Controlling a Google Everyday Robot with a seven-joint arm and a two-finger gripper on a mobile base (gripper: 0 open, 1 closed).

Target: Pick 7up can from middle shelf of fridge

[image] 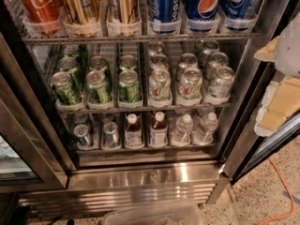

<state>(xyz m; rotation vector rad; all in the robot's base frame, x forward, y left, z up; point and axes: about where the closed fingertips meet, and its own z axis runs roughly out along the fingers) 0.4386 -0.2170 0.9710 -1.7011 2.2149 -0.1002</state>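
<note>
Three risks. Pincer (283, 104) sits at the right edge, outside the fridge (140, 177), level with the middle shelf (140, 108); it is wide open. Nearest 7up can (219, 83): front row, right lane, upright, white body, green lettering, silver top. Neighbours just beside, so a knock is likely. Upper rack (140, 37) is close overhead, so clipping is possible. Green cans (97, 86) at left invite a wrong pick.
</note>
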